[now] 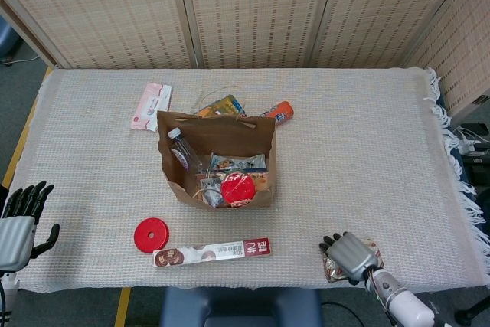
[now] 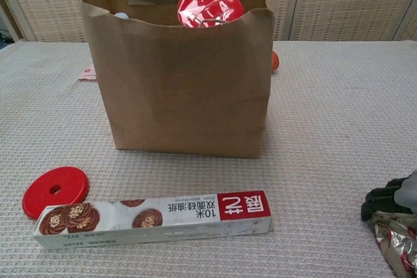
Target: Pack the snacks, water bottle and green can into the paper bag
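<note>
now, from the head view, the right hand point(image 1: 349, 254) lies on a crinkly foil snack packet point(image 1: 334, 267), well right of the brown paper bag point(image 1: 217, 162); i cannot tell if it grips. left hand point(image 1: 19, 220) open, empty.

from the chest view, the long baking-paper box point(image 2: 153, 218) waits before the bag. next: grab, lift, carry.

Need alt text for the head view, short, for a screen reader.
An open brown paper bag stands mid-table, holding a water bottle and snacks. In front lie a long baking-paper box and a red disc. The right hand rests on a foil packet near the front edge; the left hand hovers over the table's left edge.
</note>
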Robot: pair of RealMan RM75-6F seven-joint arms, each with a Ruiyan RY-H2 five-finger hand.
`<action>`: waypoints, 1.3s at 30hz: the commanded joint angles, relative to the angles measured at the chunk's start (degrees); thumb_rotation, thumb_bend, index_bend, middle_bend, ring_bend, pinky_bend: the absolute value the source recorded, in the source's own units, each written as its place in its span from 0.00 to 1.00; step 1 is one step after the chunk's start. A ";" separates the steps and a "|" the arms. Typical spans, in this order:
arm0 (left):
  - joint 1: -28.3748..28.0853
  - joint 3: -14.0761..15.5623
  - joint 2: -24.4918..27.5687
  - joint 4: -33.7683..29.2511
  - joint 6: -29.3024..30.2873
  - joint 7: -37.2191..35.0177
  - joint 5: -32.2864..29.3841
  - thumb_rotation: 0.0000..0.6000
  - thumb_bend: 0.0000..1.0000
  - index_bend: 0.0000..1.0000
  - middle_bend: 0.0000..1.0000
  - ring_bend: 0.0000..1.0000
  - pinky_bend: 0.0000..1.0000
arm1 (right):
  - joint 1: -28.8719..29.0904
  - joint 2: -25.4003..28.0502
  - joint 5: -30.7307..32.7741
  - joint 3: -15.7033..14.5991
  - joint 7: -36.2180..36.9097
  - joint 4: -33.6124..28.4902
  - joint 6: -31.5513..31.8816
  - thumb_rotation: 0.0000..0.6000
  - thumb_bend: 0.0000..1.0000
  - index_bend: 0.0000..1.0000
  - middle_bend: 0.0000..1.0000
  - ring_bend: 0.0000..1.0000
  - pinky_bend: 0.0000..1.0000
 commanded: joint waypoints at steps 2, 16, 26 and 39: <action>-0.01 0.00 0.02 0.01 -0.02 -0.08 0.00 1.00 0.44 0.05 0.00 0.00 0.00 | -0.57 -0.53 -1.58 -0.03 0.83 0.86 0.62 1.00 0.20 0.49 0.44 0.45 0.60; -0.06 -0.03 0.14 -0.20 -0.11 0.00 -0.07 1.00 0.44 0.05 0.00 0.00 0.00 | -3.20 2.21 -9.43 2.54 11.09 1.61 4.09 1.00 0.37 0.68 0.57 0.58 0.69; -0.03 -0.01 0.06 -0.18 -0.04 0.20 -0.07 1.00 0.44 0.05 0.00 0.00 0.00 | -4.32 7.15 -10.93 9.74 21.88 -0.64 10.88 1.00 0.38 0.69 0.57 0.58 0.69; -0.06 -0.01 0.06 -0.16 -0.08 0.12 -0.06 1.00 0.44 0.05 0.00 0.00 0.00 | -1.03 9.93 -5.54 28.65 25.80 -7.39 22.58 1.00 0.38 0.71 0.58 0.59 0.69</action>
